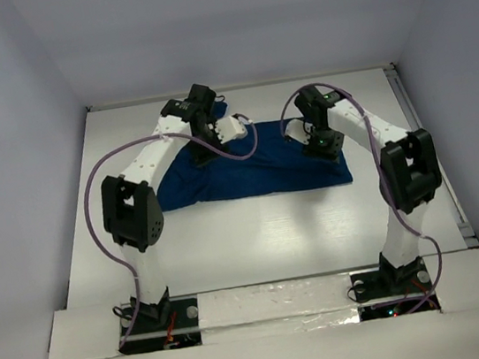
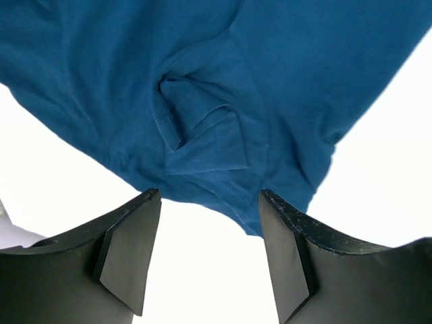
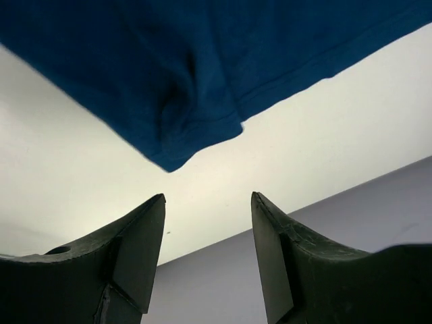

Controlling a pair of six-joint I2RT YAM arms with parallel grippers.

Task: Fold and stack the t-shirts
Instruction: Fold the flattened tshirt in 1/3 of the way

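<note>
**Item:** t-shirt, dark navy, the only one in view. It is lying as a rumpled wide band on the far middle of the white surface. No stack is showing.

**Left claw**: released, gripping nothing, hovering over the shirt's far left edge.

**Right claw**: released, empty, hovering at the shirt's right end.

**Step in hand, by judgement:** both claws are hanging ready for a fold grasp, and the folding looks barely begun.

**Next move:** it is calling for each claw to descend and pinch a hemmed edge, both together, so the cloth is lifting evenly.

**Views:**
- The left wrist view is showing a bunched pleat near the edge, lost from above.
- The right wrist view is showing a hemmed corner lying apart from the fingers.
- Only the top view is giving the whole outline.
</note>
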